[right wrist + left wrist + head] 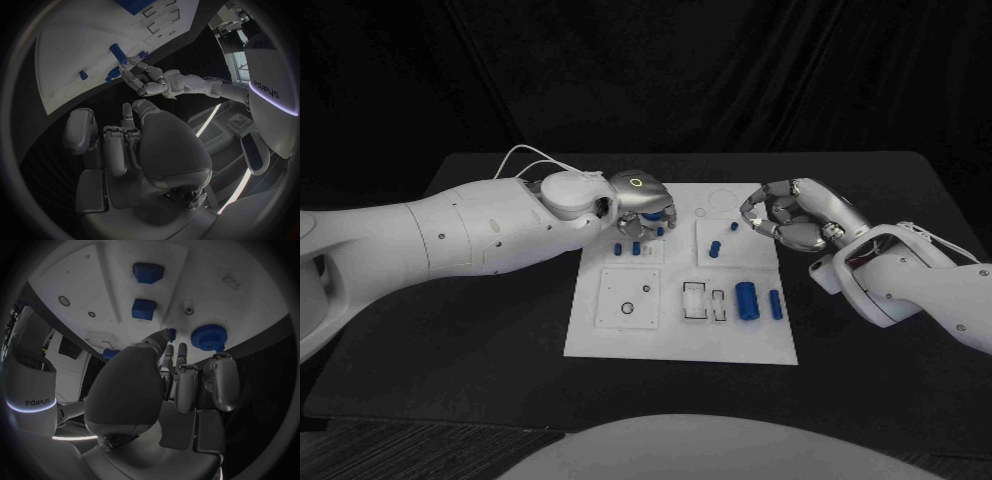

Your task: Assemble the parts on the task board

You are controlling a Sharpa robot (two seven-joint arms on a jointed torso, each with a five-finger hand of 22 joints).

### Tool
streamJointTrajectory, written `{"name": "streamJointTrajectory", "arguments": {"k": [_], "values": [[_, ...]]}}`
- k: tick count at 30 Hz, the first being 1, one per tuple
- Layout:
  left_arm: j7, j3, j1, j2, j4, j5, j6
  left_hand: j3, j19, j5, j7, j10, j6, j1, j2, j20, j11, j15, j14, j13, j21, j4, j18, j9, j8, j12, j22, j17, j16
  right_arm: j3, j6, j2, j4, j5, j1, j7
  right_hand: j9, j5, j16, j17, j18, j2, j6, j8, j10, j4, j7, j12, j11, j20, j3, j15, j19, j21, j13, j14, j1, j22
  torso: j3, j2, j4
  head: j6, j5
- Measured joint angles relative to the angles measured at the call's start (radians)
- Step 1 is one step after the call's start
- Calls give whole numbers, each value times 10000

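A flat white rectangular task board (625,338) lies in the middle of the black worktop (473,330), its surface cut with shallow rectangular and round recesses. Small blue plastic parts sit on it: two upright-looking blocks (627,249) near the far left corner, a short peg (715,248) in the far right panel, and two blue cylinders (747,301) lying side by side near the right edge. The left wrist view shows a blue toothed wheel (208,336) just beyond the fingertips. The left hand (643,205) hovers over the board's far left corner, fingers apart, holding nothing. The right hand (788,215) hangs beside the board's far right corner, fingers curled in loosely, holding nothing.
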Motion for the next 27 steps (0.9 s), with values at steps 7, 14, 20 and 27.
{"name": "streamJointTrajectory", "arguments": {"k": [7,14,20,27], "values": [[-23,0,-78,102,-138,-3,43,492,0,-1,-54,330,215,-1,0,-1,-59,-1,0,-67,-1,-165,0,-10,0,-1,0,0,-7,0,24,6,-6,0,-2,-23,-1,0,0,0,0,0,0,0,0,0,0,0,0,0,0,0,0,0,0,0,0,0,0,0,-1,0,-1],[-25,1,-149,162,-194,-5,64,493,0,-1,-53,342,220,-262,-27,-2,-53,-1,0,-153,-1,-165,1,-13,0,-1,0,0,-7,0,42,7,-12,-1,-2,-47,-1,0,0,0,-1,0,-1,0,0,0,0,0,0,0,0,0,0,0,0,0,0,0,0,-1,0,0,-9],[-20,7,-172,184,-229,-6,68,494,-1,-2,-14,588,331,-262,-26,-5,-126,-4,-2,-210,-20,-167,0,-12,1,-2,0,0,-7,0,61,9,-17,-1,-2,-75,-2,0,0,0,0,0,-1,0,0,-7,1,0,0,0,446,0,0,0,0,0,0,0,0,-3,1,0,-10],[-19,17,-185,198,-250,-6,66,673,-1,-3,123,963,470,-263,-25,-7,-237,-108,-104,-277,-192,-344,0,-39,1,-110,0,0,-7,0,85,9,-21,-1,-2,-107,-2,0,0,0,0,0,-1,0,0,-14,0,0,0,0,451,0,0,0,0,0,0,0,1,-4,2,0,2]]}}
